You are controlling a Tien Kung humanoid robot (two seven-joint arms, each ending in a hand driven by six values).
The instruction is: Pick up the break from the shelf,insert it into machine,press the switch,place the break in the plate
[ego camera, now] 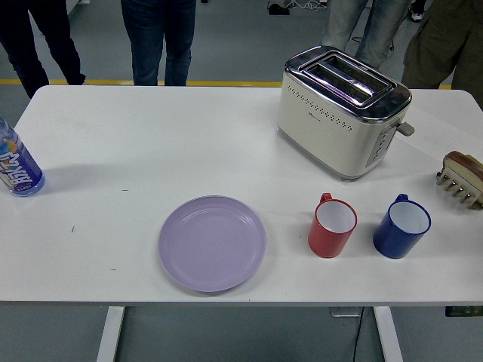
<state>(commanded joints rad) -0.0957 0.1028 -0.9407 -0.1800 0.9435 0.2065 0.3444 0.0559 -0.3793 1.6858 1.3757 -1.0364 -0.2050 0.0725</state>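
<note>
A cream and chrome toaster stands toward the far right of the white table, its two slots facing up and its lever on the right end. At the right edge a wooden rack holding bread is partly cut off. Nearer the front sit a lilac plate, a red mug and a blue mug, apart from one another. A water bottle stands at the left edge. No robot hand is in sight. People's legs line the far side.
</note>
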